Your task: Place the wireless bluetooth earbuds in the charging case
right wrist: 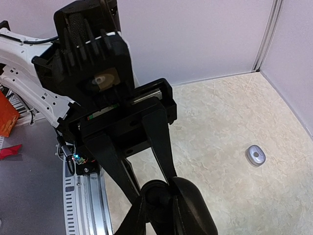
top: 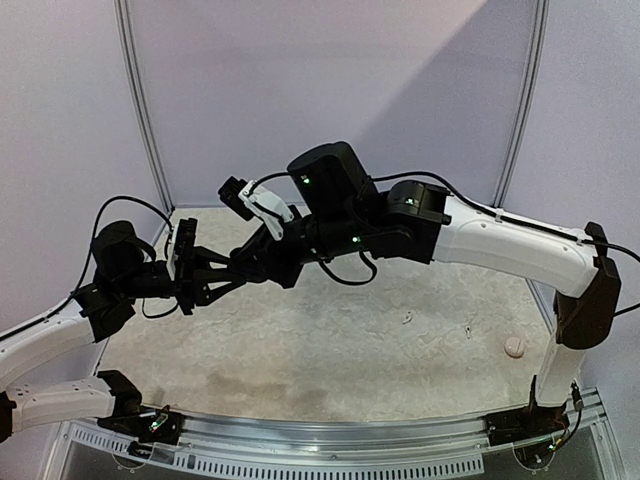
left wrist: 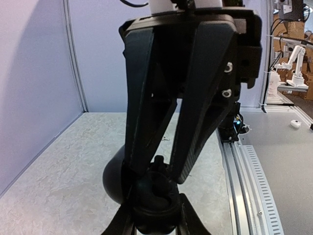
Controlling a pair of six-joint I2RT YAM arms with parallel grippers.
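The left claw (right wrist: 156, 186) is clenched on the black charging case (left wrist: 156, 198) and holds it in the air above the surface (top: 330, 350). The case seems to be open. The right claw (left wrist: 157, 174) meets it tip to tip from the right and stands astride a small black lump (left wrist: 159, 162) at the case's mouth, probably one of the wireless bluetooth earbuds. Its jaws are slightly apart, and I cannot tell whether they pinch the lump or merely flank it. Well off to the right of both claws, and below them, a pale, rounded object lies loose on the surface.

The step in hand looks like seating a bud in its well. Next it calls for a short, gentle press straight in. The right claw should then retreat cleanly without dragging the bud out, while the left holds the case steady.
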